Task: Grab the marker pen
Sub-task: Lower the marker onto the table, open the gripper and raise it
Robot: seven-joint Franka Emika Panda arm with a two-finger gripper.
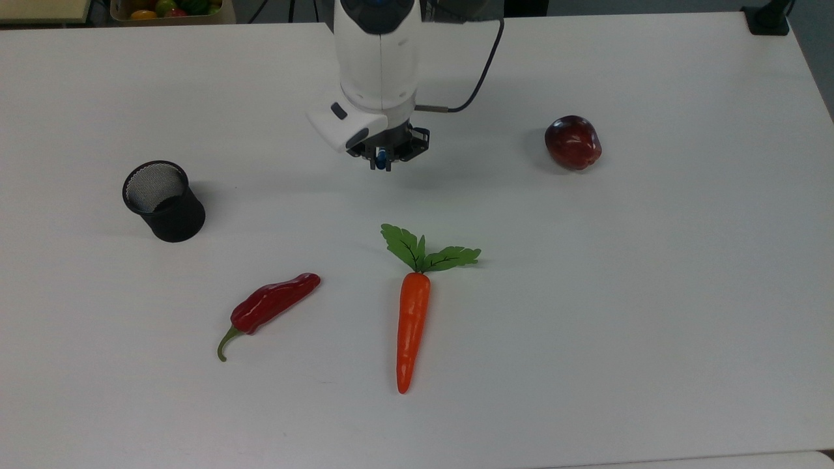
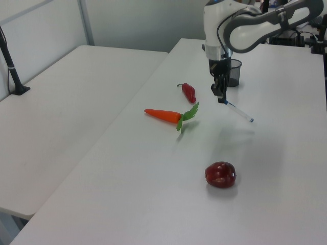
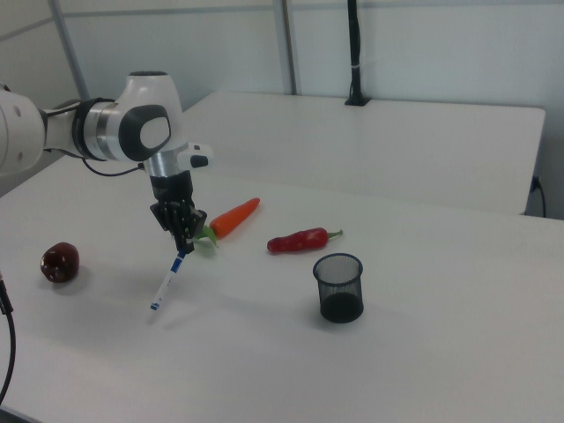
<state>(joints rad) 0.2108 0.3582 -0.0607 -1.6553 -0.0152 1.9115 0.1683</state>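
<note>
Now gripper clamped on marker pen by its blue cap end, hanging tilted above table betw. apple & carrot; keep grip firm, move w/o swinging.

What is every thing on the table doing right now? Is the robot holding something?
gripper: shut on the marker pen, above the table.
marker pen: held at its top, hanging tilted.
mesh cup: upright, nothing in it.
carrot: lying flat.
red pepper: lying flat.
apple: resting on the table.
</note>
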